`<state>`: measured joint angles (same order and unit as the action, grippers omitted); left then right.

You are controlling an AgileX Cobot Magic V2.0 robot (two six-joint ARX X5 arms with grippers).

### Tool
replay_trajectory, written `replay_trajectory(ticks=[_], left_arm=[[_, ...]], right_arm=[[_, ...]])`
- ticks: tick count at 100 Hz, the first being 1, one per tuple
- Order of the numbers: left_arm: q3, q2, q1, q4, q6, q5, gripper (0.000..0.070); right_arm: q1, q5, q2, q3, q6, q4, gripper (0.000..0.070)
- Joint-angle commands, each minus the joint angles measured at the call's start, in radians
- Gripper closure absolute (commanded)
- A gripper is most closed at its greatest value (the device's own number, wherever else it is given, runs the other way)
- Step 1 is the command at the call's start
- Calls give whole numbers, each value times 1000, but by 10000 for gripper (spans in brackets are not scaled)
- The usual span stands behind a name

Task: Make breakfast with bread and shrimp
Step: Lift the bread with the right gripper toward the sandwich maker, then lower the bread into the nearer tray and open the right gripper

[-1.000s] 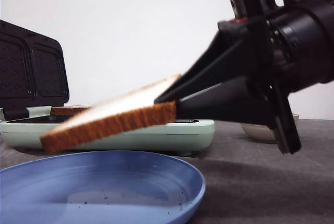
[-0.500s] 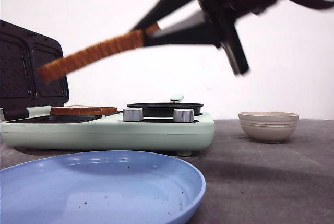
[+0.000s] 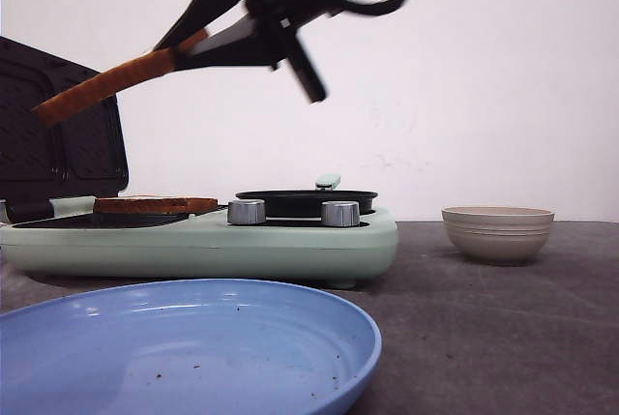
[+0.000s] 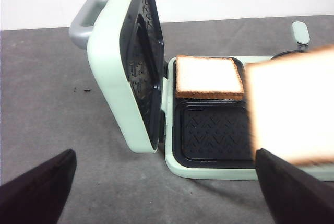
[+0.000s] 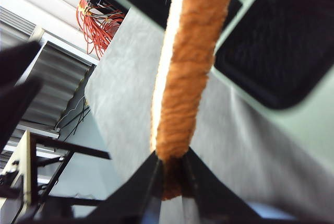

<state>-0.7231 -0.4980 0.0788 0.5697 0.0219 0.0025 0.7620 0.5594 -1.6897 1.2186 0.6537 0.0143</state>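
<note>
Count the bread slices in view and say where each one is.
2. One bread slice lies flat on the far plate of the open sandwich maker. The other slice is pinched in the right gripper, held in the air above the sandwich maker.

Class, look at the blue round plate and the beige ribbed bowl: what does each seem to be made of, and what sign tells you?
The blue round plate looks like matte plastic: even colour, soft dull sheen, thin rim. The beige ribbed bowl looks like glazed ceramic, or possibly plastic: thick wall, faint horizontal ridges, gentle gloss.
</note>
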Motion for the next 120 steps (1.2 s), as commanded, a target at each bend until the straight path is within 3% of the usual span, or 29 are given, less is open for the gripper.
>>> replay_trajectory(ticks=[1,42,101,105,115,120], left_arm=[[-5,-3,-2,-8,13,0,0],[-5,-3,0,-9,8,7,0],[-5,-3,0,-2,-8,23,0],[-5,-3,0,2,-8,23,0],[-5,-3,0,13,-7,23,0],[-5,-3,0,14,-7,23,0]], right_arm=[[7,5,-66,68,-18,7,700],[-1,-10,-335,291,-19,8,700],[-4,-37,-402,303,-49,1,693],[-2,-37,-402,303,-63,-5,665],[3,-38,-402,303,-79,-16,455],[6,-39,-402,303,-79,-20,407]])
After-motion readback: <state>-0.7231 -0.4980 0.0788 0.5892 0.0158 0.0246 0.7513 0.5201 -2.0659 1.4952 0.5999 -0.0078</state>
